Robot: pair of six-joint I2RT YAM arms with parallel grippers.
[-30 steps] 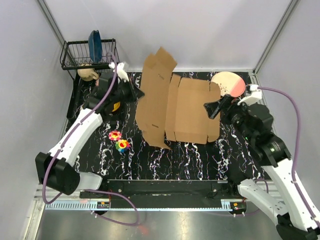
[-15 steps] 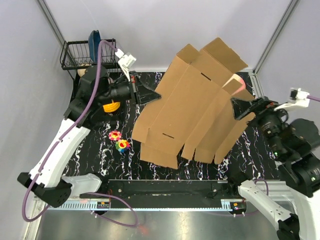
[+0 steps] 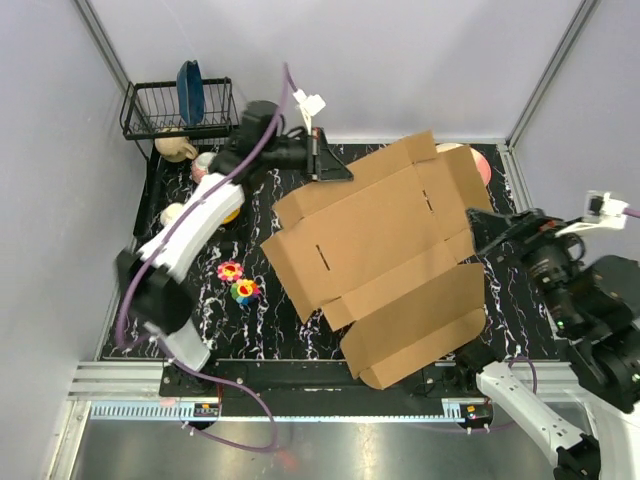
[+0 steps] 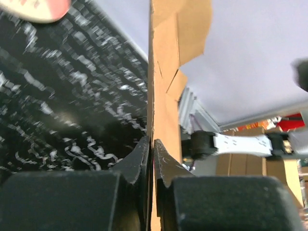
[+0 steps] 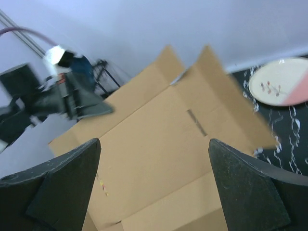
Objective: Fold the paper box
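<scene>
Top view: the paper box (image 3: 380,260) is hanging unfolded and tilted above the counter (image 3: 250,320). Its long axis is running diagonally from the left jaws, which are gripping its far edge, toward the near right. The right jaws are hovering just beside its right edge, nearer the loose near panels.

Left wrist view: the left jaws are clamping the box's thin cardboard edge (image 4: 166,72), which is stretching straight ahead of them.

Right wrist view: the right jaws are standing wide apart, holding nothing. The box's broad face (image 5: 144,125) is lying ahead of them.
</scene>
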